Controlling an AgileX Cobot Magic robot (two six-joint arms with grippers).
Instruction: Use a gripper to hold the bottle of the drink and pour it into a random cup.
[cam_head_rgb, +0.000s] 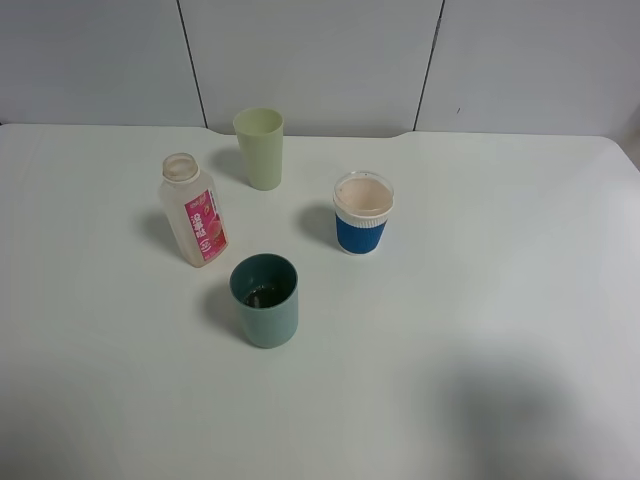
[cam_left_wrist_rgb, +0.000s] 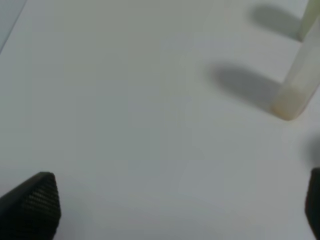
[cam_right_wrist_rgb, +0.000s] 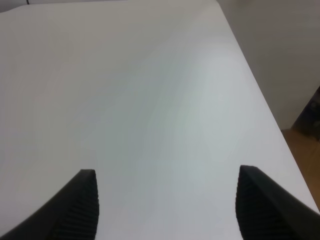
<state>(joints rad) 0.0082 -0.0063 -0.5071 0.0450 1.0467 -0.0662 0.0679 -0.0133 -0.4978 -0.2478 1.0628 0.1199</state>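
The clear bottle (cam_head_rgb: 194, 210) with a pink-and-white label stands upright and capless on the white table (cam_head_rgb: 500, 300), left of centre. It looks nearly empty. The teal-green cup (cam_head_rgb: 265, 299) stands in front of it, with a little dark liquid at its bottom. Neither gripper shows in the exterior view. In the left wrist view the left gripper (cam_left_wrist_rgb: 175, 210) is open over bare table, with the bottle's base (cam_left_wrist_rgb: 295, 100) ahead at the edge. In the right wrist view the right gripper (cam_right_wrist_rgb: 165, 210) is open and empty over bare table.
A pale yellow-green tumbler (cam_head_rgb: 260, 148) stands at the back. A blue-sleeved white paper cup (cam_head_rgb: 362, 213) stands right of centre. The table's right edge (cam_right_wrist_rgb: 260, 95) and the floor beyond show in the right wrist view.
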